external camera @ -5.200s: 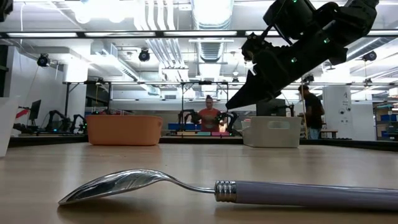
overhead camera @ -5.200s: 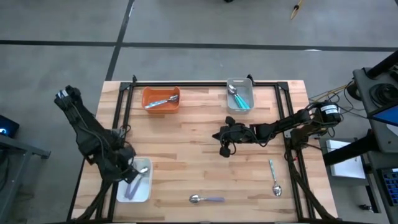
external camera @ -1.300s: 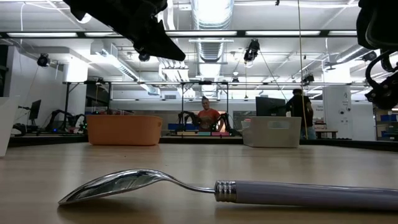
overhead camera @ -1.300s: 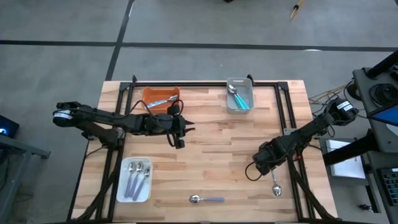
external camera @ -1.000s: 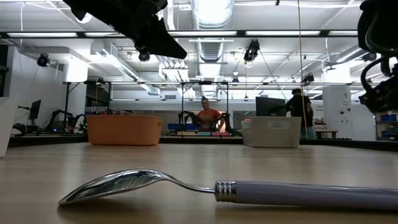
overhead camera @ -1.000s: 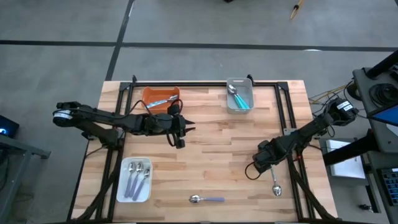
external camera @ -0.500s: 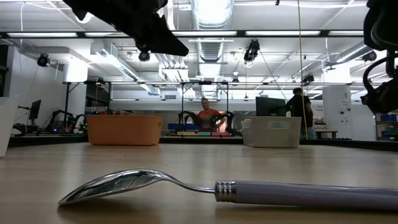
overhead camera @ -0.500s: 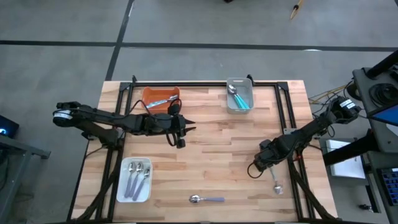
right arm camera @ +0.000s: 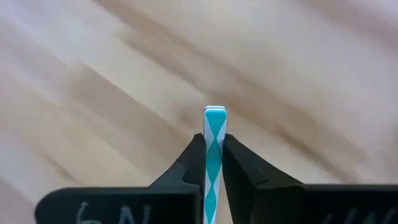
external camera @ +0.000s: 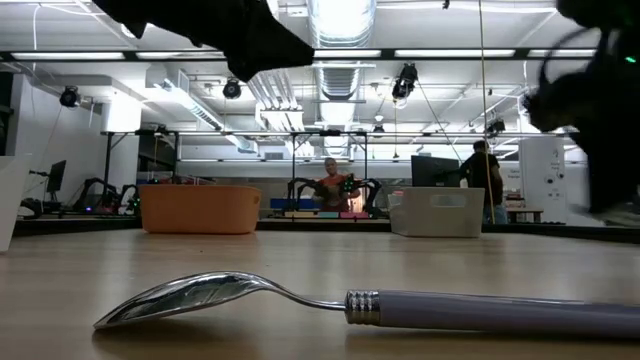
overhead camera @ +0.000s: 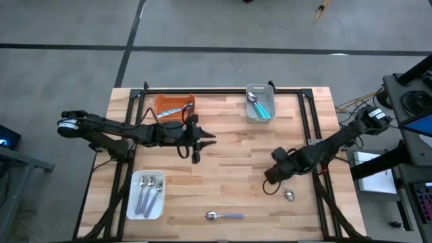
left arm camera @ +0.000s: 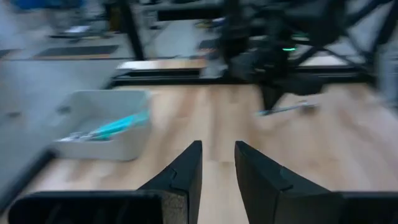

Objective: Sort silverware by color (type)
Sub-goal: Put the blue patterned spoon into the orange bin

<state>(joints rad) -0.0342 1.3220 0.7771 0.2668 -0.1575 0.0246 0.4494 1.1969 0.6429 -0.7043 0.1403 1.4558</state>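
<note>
The teal spoon (right arm camera: 214, 163) sits pinched by its slim handle between the pads of my right end effector (right arm camera: 214, 155); in the high view its shiny bowl (overhead camera: 289, 196) hangs just off the counter (overhead camera: 229, 158) near the right edge, trailing below the end effector (overhead camera: 273, 177). I judge it light and rigid, a polished metal bowl on a smooth coated handle, so slip and rotation in the grip are the main concern, not weight or breakage. The hold is out at the handle end, leaving the bowl as a small lever; a hold nearer mid-handle would swing less, but the present pinch looks centred across the handle's width. Its likely destination is the orange tray (overhead camera: 260, 103) at the back, which already holds a spoon with a like teal-and-white handle. A lavender spoon (overhead camera: 224, 216) lies flat on the counter at the front edge, well apart from everything; to take it I would pinch across the handle, since the bowl is curved and slick. The white tray (overhead camera: 146, 196) front-left holds more lavender-handled spoons; the orange tray (overhead camera: 174, 108) carries a pale one. My left end effector (left arm camera: 217, 171) hovers beside the orange tray, fingers slightly apart and empty.
</note>
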